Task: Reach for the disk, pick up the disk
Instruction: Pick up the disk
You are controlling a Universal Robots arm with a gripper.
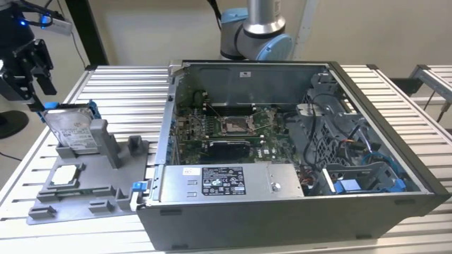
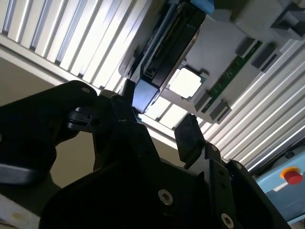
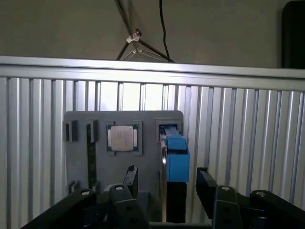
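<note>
The disk [image 1: 71, 129] stands on edge in a slot of the grey fixture [image 1: 95, 198] at the exterior view's left, its white label facing the camera and its blue carrier frame [image 1: 92, 112] along one edge. My black gripper [image 1: 41, 95] hangs open just above and to the left of it, not touching. In the first wrist view the disk's blue-framed edge [image 3: 175, 160] lies in line between my spread fingers [image 3: 131, 177], with the gripper [image 3: 167, 183] a short way off. In the second wrist view the disk [image 2: 167, 47] sits beyond the open gripper [image 2: 157, 119].
The fixture also carries a square processor chip [image 3: 123, 138] and a green memory stick [image 3: 90, 152]. An open computer case [image 1: 367, 106] with a labelled power-supply box [image 1: 226, 182] stands right of the fixture on the slatted metal table [image 1: 120, 90]. The arm's base [image 1: 255, 37] is behind it.
</note>
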